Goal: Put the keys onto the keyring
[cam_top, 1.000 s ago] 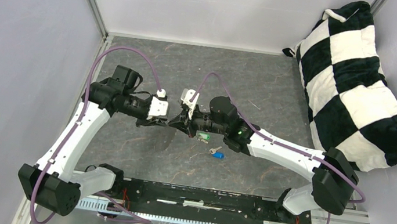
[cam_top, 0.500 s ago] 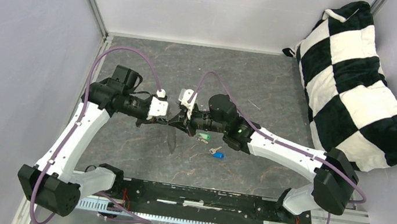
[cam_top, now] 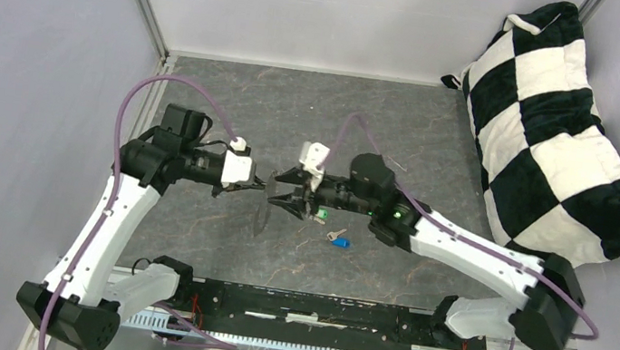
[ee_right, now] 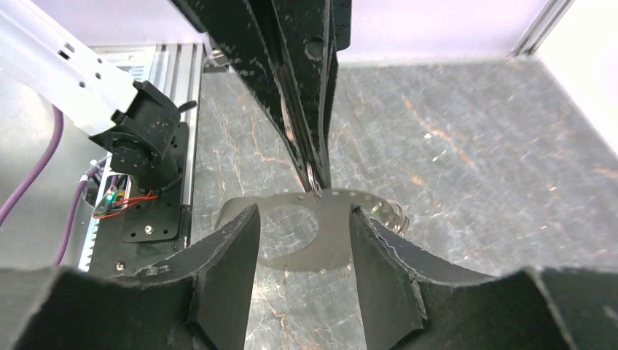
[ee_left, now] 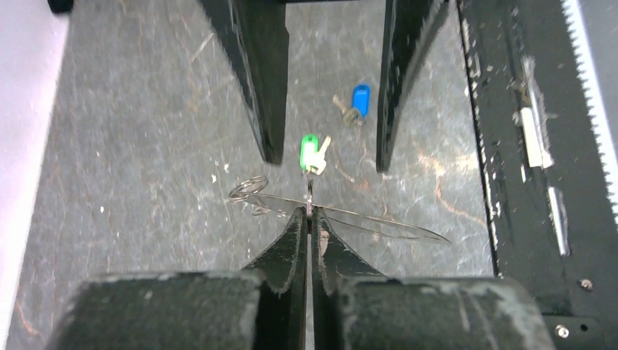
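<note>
Left fingers (ee_left: 295, 233) are pressed together, clamped on the top edge of the keyring (ee_right: 342, 197) and holding it up off the surface (ee_left: 146, 146). From the left wrist it reads edge-on as a thin line, with a small coil (ee_left: 248, 188) at one end.

Right fingers (ee_right: 229, 262) are apart and empty. They sit facing the flat side of the keyring, just beside it, and I see no contact.

Green key (ee_left: 310, 152) lies flat on the surface below the gap between the right fingers. Blue key (ee_left: 360, 98) is on the surface too, a bit further toward the right arm and apart from the green one. Neither key is on the ring.

My read on the step: ring still being regrasped in the air between the two grippers.

Next move, as I see it: the right arm stays up at the ring and closes its fingers on it. Picking up a key and threading it onto the ring comes later. The key is tiny and flat, so it'll need a low, well-centred pinch. I can't tell where the ring opens.
</note>
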### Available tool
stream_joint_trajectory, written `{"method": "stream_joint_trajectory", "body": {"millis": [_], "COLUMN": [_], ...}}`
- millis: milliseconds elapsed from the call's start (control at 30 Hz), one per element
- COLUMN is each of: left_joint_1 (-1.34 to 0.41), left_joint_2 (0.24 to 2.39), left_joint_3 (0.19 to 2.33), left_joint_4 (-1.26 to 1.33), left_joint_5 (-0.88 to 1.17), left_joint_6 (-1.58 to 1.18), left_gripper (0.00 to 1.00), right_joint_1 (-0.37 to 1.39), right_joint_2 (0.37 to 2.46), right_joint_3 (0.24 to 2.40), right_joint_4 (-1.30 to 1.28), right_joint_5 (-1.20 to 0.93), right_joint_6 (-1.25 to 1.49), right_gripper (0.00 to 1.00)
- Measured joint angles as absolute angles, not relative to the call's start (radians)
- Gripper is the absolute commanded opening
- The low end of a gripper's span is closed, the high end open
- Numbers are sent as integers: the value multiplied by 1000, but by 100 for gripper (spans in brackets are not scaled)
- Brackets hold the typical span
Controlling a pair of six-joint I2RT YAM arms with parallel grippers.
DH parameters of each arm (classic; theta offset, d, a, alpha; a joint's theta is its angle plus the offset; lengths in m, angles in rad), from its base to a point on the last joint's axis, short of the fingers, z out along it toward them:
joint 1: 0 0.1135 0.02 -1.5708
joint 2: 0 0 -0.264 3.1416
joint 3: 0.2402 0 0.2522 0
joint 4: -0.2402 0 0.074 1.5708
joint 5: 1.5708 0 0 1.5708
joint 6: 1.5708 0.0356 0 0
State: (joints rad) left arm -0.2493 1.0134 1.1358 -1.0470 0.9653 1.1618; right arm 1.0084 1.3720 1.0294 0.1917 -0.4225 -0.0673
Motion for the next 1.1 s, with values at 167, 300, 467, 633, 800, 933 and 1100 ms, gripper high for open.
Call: {"method": "stream_joint_trajectory", "body": {"millis": [167, 300, 467, 633, 800, 933, 1100], "left_joint_1": [-249, -249, -249, -249, -249, -249, -249], "left_joint_2": [961, 956, 970, 984, 984, 987, 991], "left_joint_3": [1136, 1136, 1137, 1153, 1159, 1159, 1159], "left_joint_4": [-1015, -1013, -1010, -1006, -999, -996, -996], "left_joint_5": [1097, 1195, 1313, 1399, 1444, 1460, 1469], "left_joint_6": [1109, 1066, 1026, 974, 947, 939, 939], "left_gripper": [2, 2, 2, 2, 2, 2, 2], "right_joint_1": [1008, 1008, 1008, 1008, 1008, 1008, 1008], "right_joint_2": [1168, 1100, 1106, 1124, 1137, 1152, 1179], "right_joint_3": [845, 781, 781, 781, 781, 781, 783], "right_joint_4": [337, 419, 492, 551, 595, 624, 651], "right_joint_5": [-427, -482, -553, -580, -587, -588, -587], "right_joint_6": [-86, -93, -77, -51, -25, 6, 37], "right_gripper": [52, 39, 39, 39, 39, 38, 35]}}
